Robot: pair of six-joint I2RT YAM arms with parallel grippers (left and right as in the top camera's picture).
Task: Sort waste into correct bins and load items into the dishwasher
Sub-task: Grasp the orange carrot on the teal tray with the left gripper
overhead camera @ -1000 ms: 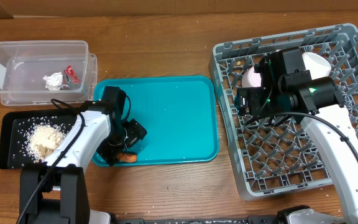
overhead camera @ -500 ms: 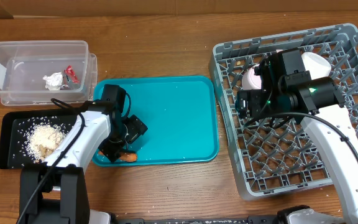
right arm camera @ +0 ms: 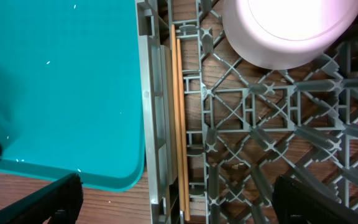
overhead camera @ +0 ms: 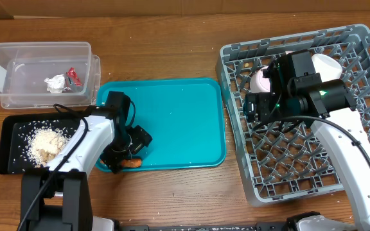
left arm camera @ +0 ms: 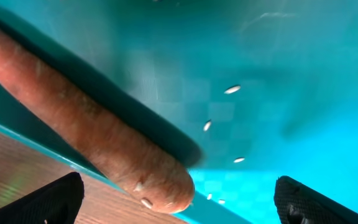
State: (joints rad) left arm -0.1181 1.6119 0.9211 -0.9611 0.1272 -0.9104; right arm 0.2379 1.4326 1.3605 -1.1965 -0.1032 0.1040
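An orange carrot (left arm camera: 98, 134) lies on the teal tray (overhead camera: 178, 122) at its front left edge; its tip shows in the overhead view (overhead camera: 132, 163). My left gripper (left arm camera: 178, 202) is open right over the carrot, fingers wide on either side of its rounded end. My right gripper (right arm camera: 179, 199) is open and empty above the left wall of the grey dish rack (overhead camera: 358, 96). A white bowl (right arm camera: 288, 28) sits upside down in the rack, and a white cup (overhead camera: 331, 65) is at the rack's far side. Wooden chopsticks (right arm camera: 178, 118) lie along the rack's left wall.
A clear plastic bin (overhead camera: 40, 70) with crumpled wrappers stands at the back left. A black tray (overhead camera: 11, 138) with rice sits in front of it. Rice grains are scattered on the teal tray (left arm camera: 232, 90).
My left gripper has barely moved over the carrot. The right arm has not moved.
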